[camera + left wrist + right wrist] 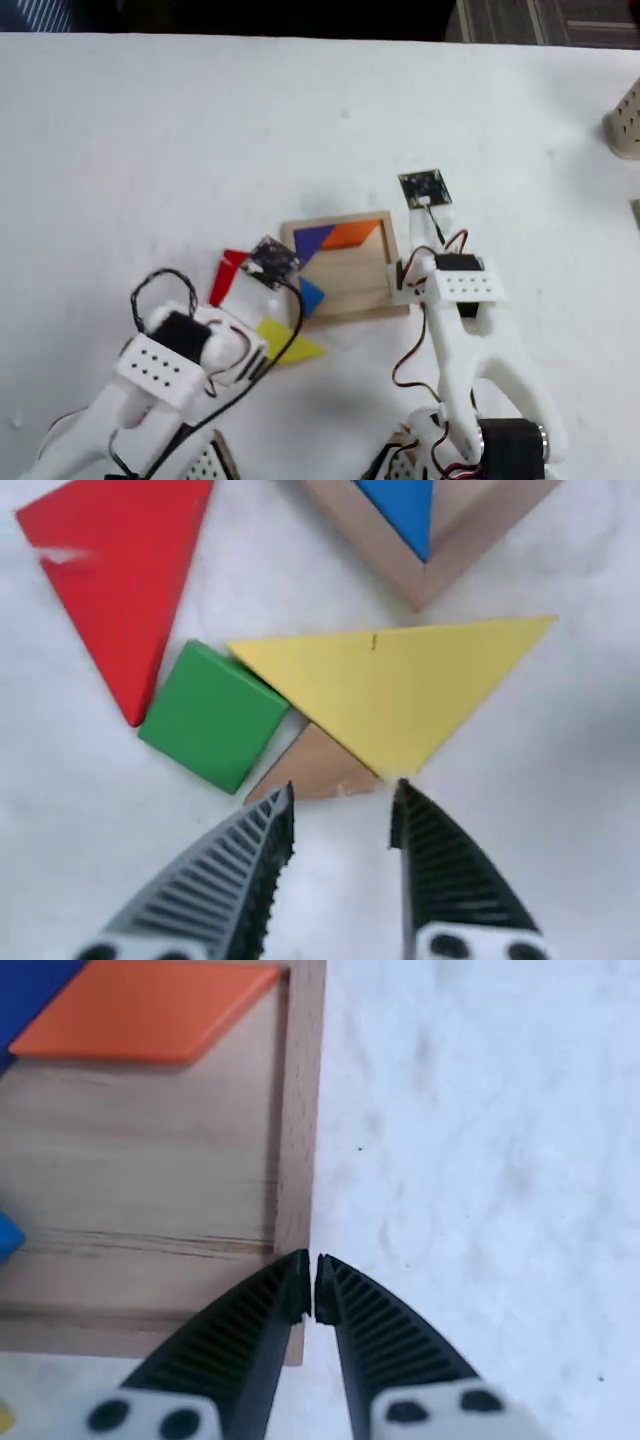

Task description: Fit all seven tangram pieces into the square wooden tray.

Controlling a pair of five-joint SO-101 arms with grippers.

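Observation:
The square wooden tray (pixel 385 298) sits mid-table and holds an orange parallelogram (pixel 352 233), a purple triangle (pixel 310 240) and a blue triangle (pixel 310 295). On the table beside the tray lie a red triangle (pixel 120 580), a green square (pixel 213 715), a yellow triangle (pixel 390 685) and a small wood-coloured triangle (pixel 312 772) against the yellow one. My left gripper (pixel 342 805) is open, its tips just short of the wood-coloured triangle. My right gripper (pixel 311 1282) is shut and empty over the tray's rim (pixel 298 1110) near a corner, with the orange parallelogram (pixel 150 1010) farther in.
A beige perforated object (pixel 625 125) stands at the right edge of the table. The white tabletop stretches wide beyond the tray. Arm bases and cables (pixel 430 450) crowd the near edge.

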